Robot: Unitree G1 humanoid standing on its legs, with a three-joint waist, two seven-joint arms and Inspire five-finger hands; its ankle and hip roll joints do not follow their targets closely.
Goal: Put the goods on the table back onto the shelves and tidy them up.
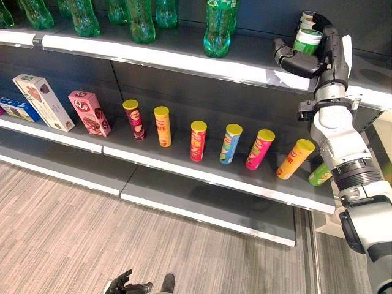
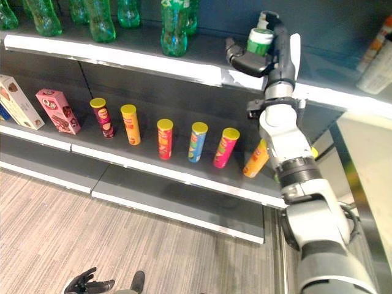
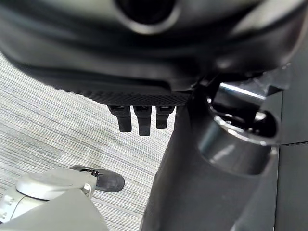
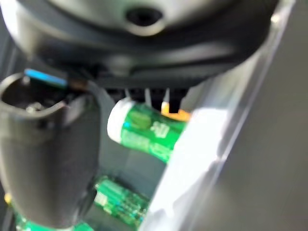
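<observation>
Up at the top shelf (image 1: 184,61), the right hand (image 1: 318,52) is raised on its arm, with its fingers (image 1: 293,61) open beside a green can with a white lid (image 1: 307,40). The can is toward the shelf's right end, above the shelf's white front edge; whether its base touches the shelf board cannot be told. In the right wrist view the same can (image 4: 144,129) lies across the hand, its white end toward the thumb (image 4: 45,159) and the fingers open beside it. Just behind the can a second can top (image 1: 306,18) stands on the shelf.

Further left along the top shelf stands a row of green bottles (image 1: 217,27), upright and close to the front edge.

On the middle shelf (image 1: 184,165) a line of tall tubes stands spaced apart: a dark red tube (image 1: 134,119), an orange tube (image 1: 162,126), a red tube (image 1: 197,141), a blue tube (image 1: 230,143), a pink tube (image 1: 260,149) and a yellow tube (image 1: 294,158). To their left are a pink box (image 1: 89,113), a white box (image 1: 43,101) and a blue box (image 1: 18,109). A green tube (image 1: 320,174) shows partly behind the right arm.

The left hand (image 1: 122,283) hangs low over the grey floor (image 1: 73,233) with its fingers loosely spread and nothing in it.
</observation>
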